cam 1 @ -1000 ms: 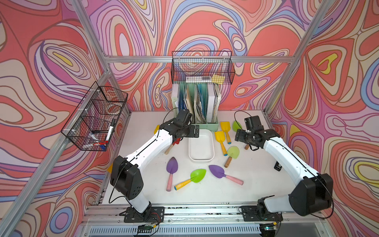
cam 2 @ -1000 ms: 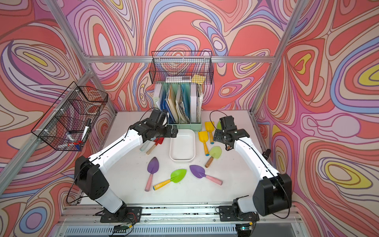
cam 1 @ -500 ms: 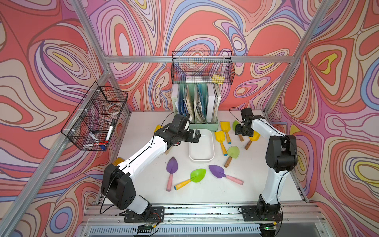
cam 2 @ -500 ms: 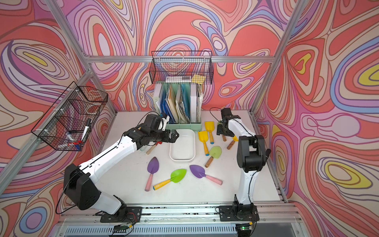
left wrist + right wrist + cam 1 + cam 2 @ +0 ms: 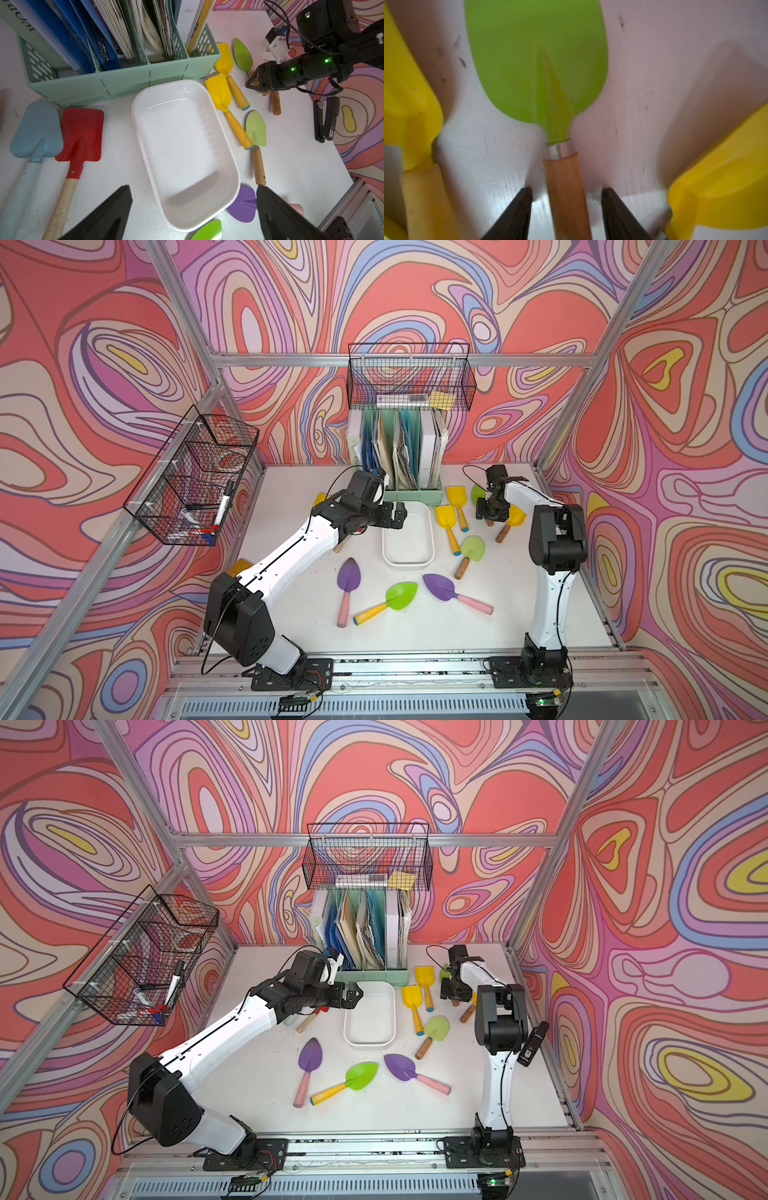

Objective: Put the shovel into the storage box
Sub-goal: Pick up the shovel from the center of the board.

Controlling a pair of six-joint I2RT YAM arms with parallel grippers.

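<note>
the right hand (image 5: 566, 191) sits low over the tabletop (image 5: 633, 83) with its two fingers spread either side of the wooden handle (image 5: 562, 172) of a green shovel (image 5: 537, 62). a sliver of bare surface shows on each side, so nothing is pinched yet. this shovel lies flat at the back right, blade toward the back wall, with a yellow shovel (image 5: 411, 99) near on one side and another yellow blade (image 5: 716, 158) near on the other. the storage box (image 5: 409, 537) stands empty in the middle, just in front of the green file holder (image 5: 415, 494), and two yellow shovels lie between it and the chosen one. the step looks like the grasp. the handle is centred between the fingers, so they should meet it squarely just behind the metal collar (image 5: 560, 148), firmly enough that the round wood neither rolls nor swings. lifting straight up first should spare the neighbours. the left hand (image 5: 398, 515) hovers spread wide above the box's back edge and will need to be clear of the drop path.
</note>
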